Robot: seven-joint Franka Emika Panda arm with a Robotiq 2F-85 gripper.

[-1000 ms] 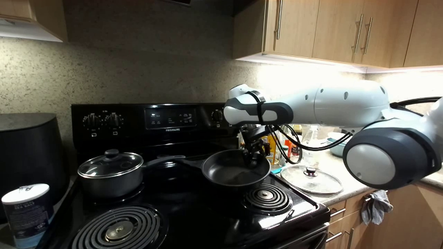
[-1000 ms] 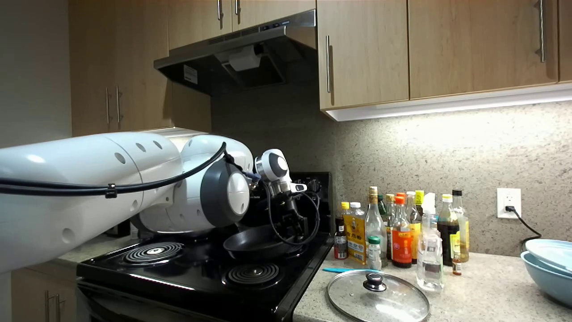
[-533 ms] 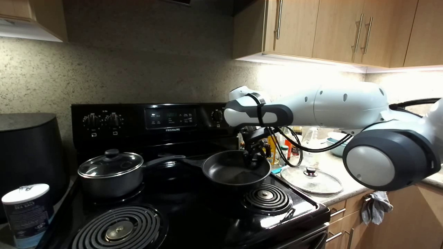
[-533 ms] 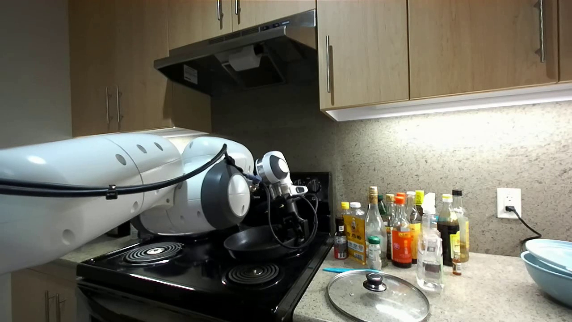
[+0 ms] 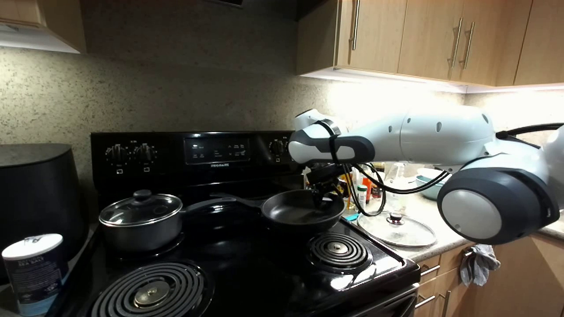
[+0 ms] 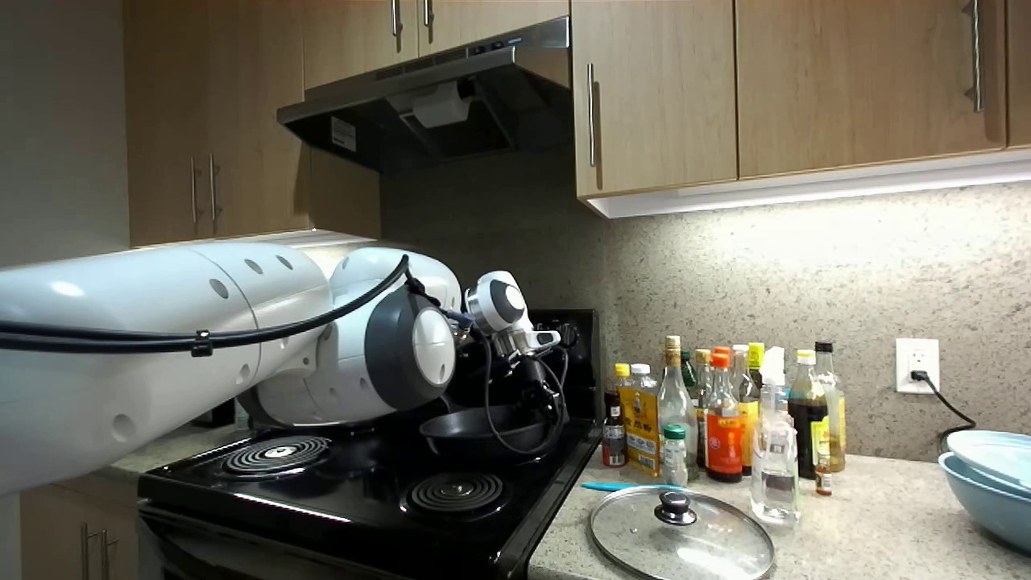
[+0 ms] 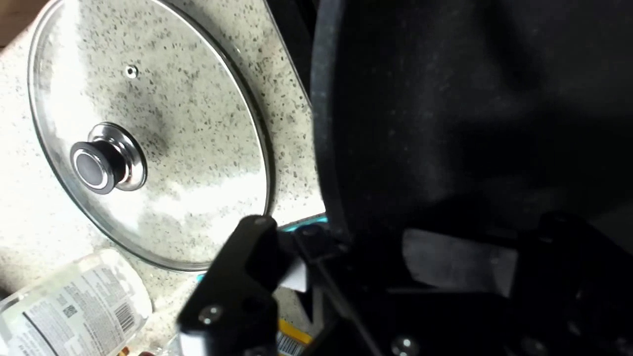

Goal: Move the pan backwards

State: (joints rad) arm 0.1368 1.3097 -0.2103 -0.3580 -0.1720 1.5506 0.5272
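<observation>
The wide black pan is at the back right of the black stove, its handle pointing left in an exterior view. It also shows in an exterior view, partly behind a cable. In the wrist view the pan's dark inside and rim fill the right half. My gripper is at the pan's right rim, also seen in an exterior view. In the wrist view the rim runs down between the fingers, and they appear shut on it. The contact itself is dark and partly hidden.
A lidded pot stands on the stove's left, its handle near the pan's. A coil burner lies in front of the pan. A glass lid and several bottles stand on the counter at right. The control panel is behind.
The pan has shifted right and a little backwards on the stove, its handle moving with it. My gripper and wrist have moved slightly right with the pan's rim.
</observation>
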